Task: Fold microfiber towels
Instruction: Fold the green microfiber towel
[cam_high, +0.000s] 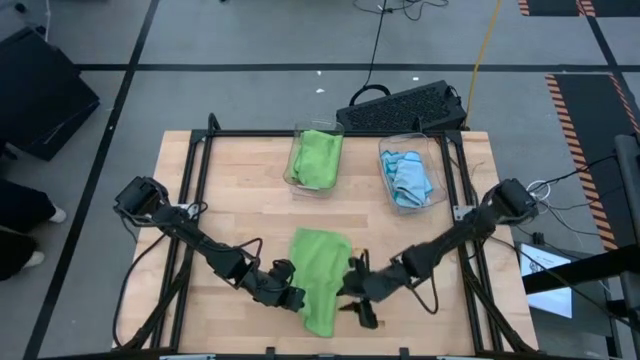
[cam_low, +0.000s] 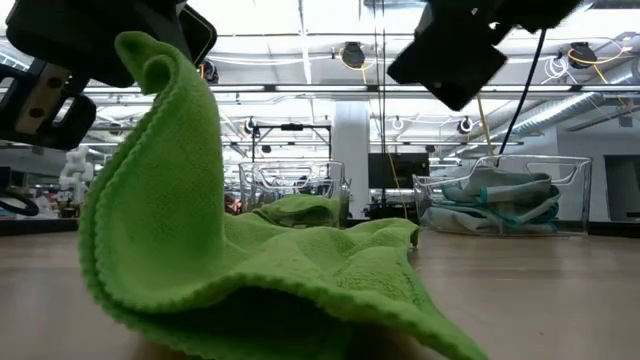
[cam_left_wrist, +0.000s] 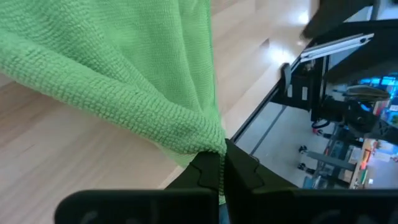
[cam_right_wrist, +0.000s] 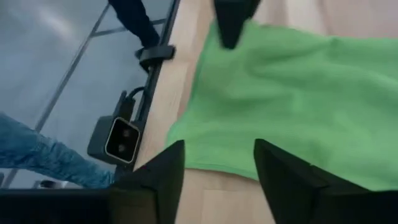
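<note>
Lime green microfiber towel (cam_high: 320, 272) is being pinched at its 7 o'clock corner by the left gripper (cam_left_wrist: 221, 177); the right gripper (cam_right_wrist: 217, 171) is opening at 4 o'clock.

The green towel (cam_left_wrist: 112, 81) is soft cloth with a nubbly, looped weave, matt, its hem stitched in small ridges. The surface (cam_high: 240, 200) is pale wood, smooth, with a faint sheen and fine grain. Its frame (cam_high: 195, 190) is black metal, matt. The two far bins (cam_low: 500, 205) are clear, glossy plastic; one holds green cloth (cam_high: 317, 157), the other light blue cloth (cam_high: 408, 178). The left tool (cam_left_wrist: 221, 177) and right tool (cam_right_wrist: 214, 171) look like dark matt plastic, smooth.
</note>
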